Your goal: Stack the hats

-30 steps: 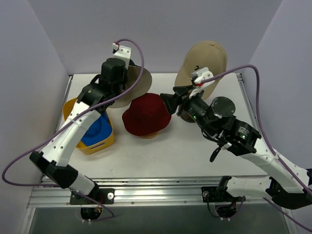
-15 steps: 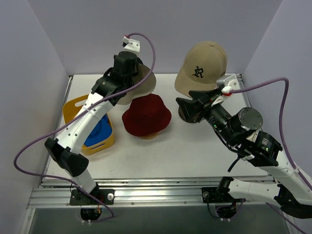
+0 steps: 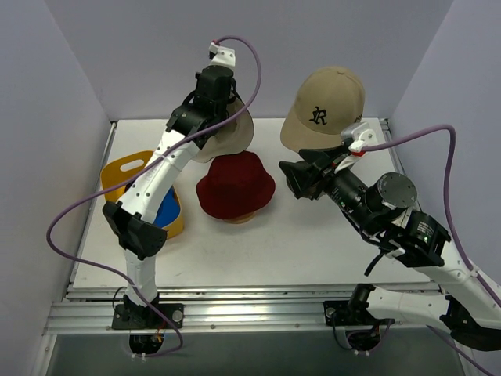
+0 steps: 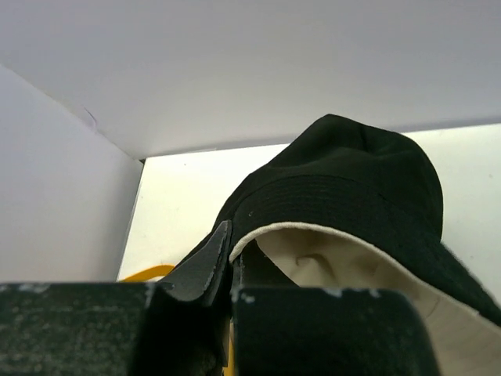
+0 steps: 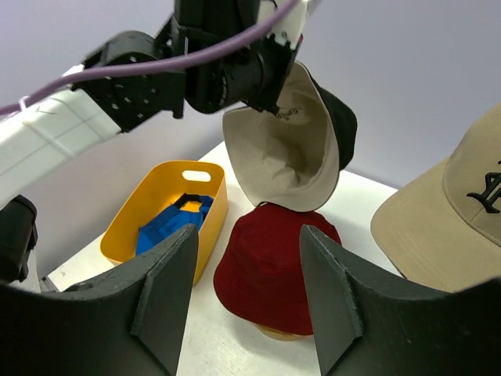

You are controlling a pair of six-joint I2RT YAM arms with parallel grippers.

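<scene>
The right wrist view shows the cream lining of the soft black fabric bucket hat [image 5: 288, 153], brim pinched in the left end effector [image 5: 274, 106] above the dark red fabric bucket hat [image 5: 274, 270]; the right end effector [image 5: 249, 235] is part-open, empty.

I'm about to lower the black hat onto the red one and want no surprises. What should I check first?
1. Grip: left gripper shut on the brim of the black bucket hat: ok.
2. Hat opening facing down: not ok, it tilts sideways.
3. Crown of the red bucket hat uncovered: ok.
4. The right gripper open, empty, apart from the red hat: ok.
5. Black brim clear of the red hat: cannot tell.
</scene>
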